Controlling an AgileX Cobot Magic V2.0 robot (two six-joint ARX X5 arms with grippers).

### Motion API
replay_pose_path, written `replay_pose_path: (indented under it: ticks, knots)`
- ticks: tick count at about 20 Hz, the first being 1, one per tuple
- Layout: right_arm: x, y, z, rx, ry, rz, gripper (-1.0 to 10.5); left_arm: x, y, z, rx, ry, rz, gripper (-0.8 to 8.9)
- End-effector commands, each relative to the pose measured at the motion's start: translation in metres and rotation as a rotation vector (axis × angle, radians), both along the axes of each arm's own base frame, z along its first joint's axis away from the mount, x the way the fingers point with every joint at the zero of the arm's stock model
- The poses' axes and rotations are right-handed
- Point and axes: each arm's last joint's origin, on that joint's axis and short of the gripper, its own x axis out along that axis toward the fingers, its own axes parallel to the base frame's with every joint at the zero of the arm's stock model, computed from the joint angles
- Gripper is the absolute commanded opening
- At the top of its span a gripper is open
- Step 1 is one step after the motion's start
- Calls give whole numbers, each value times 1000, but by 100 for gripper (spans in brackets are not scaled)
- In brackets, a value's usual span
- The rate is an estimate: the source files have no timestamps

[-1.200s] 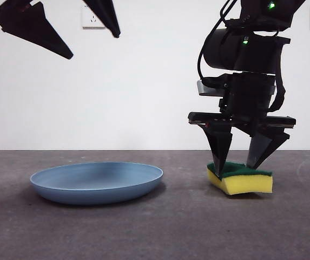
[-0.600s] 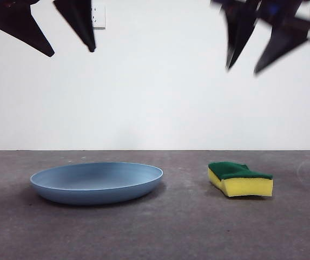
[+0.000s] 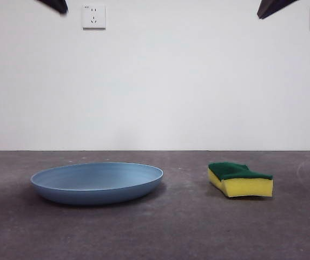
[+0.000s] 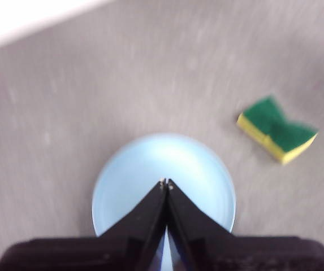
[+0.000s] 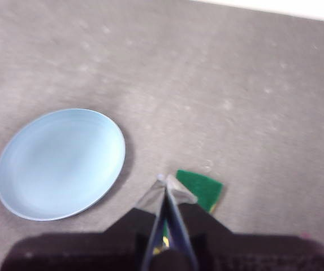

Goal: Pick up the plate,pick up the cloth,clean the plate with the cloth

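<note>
While plate (image 3: 97,182) sits apart, cloth (image 3: 240,179) unobstructed.

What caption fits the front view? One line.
Blue plate and sponge lie apart on the table.

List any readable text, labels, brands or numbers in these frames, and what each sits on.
None readable.
plate: plain light blue, no markings.
sponge: yellow foam, green top, no brand showing.
wall sockets: white plates, no legible print.
Wrist views are blurred; nothing legible on the table or on either pincer.
</note>
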Motion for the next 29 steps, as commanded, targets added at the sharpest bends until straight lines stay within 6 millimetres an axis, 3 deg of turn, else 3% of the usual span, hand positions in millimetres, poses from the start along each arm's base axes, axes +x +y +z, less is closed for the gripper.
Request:
replay_pose_path:
  ticks: [1,4,6,20,22,26,29]
  knots:
    - [-11,-5,-27,0,-33,-9,-11,-12,8,-18,18,-26,-26,-8]
    - [-21,-9,-52,0,-45,-11,-11,-30,23,-55,-28,-79,-25,-8]
    - [-21,-10,-56,-10,-18,-16,-10,-38,29,-71,-78,-92,-12,-8]
    - [-21,-10,-56,-8,-18,-14,2,-42,33,-70,-107,-68,23,-3]
    - [-21,-10,-56,-9,-18,-13,2,-46,44,-64,-36,-161,31,-3]
    - [-21,-10,-56,-8,-18,-14,2,-57,76,-54,-123,-291,165,-3]
    - [-21,-10,-56,-8,-18,-13,2,-67,95,-64,-166,-345,213,-3]
